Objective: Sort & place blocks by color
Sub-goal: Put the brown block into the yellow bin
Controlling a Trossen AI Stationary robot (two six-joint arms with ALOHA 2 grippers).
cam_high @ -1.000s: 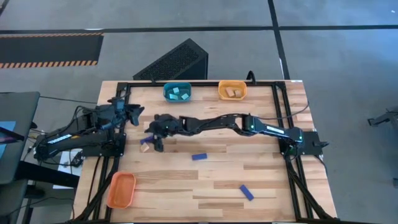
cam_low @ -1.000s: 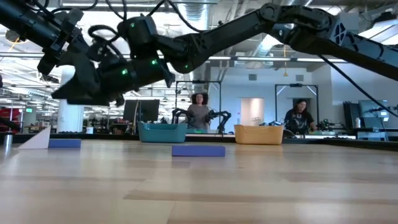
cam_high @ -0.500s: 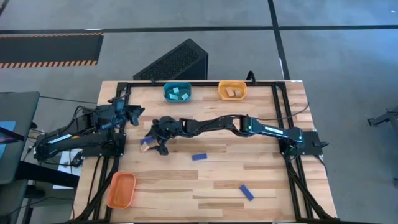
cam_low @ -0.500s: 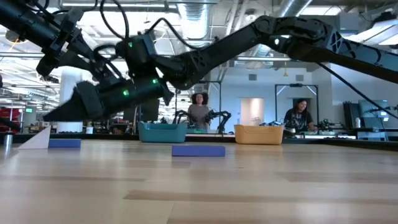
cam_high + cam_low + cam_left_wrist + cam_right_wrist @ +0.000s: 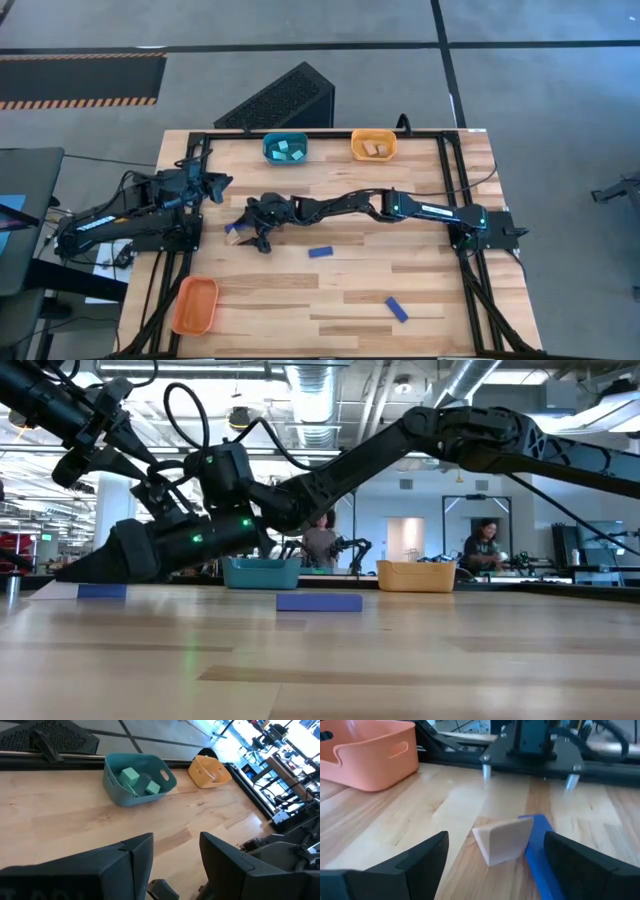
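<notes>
- Right gripper (image 5: pixel 95 565): lowered to the tabletop (image 5: pixel 400 660), beside a blue block (image 5: pixel 103 591).
- Second blue block (image 5: pixel 319 602): flat, mid-table.
- Teal tray (image 5: pixel 262 572) and orange tray (image 5: pixel 415 575): far edge.

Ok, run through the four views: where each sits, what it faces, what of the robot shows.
High: overhead, straight down on the table; both arms.
Low: at tabletop height, facing the room; right arm reaching low over a blue block.
Left wrist: on the left arm, facing the teal tray; own open fingers.
Right wrist: on the right arm, facing a tan wedge block; own open fingers.
High and left wrist share the teal tray.
</notes>
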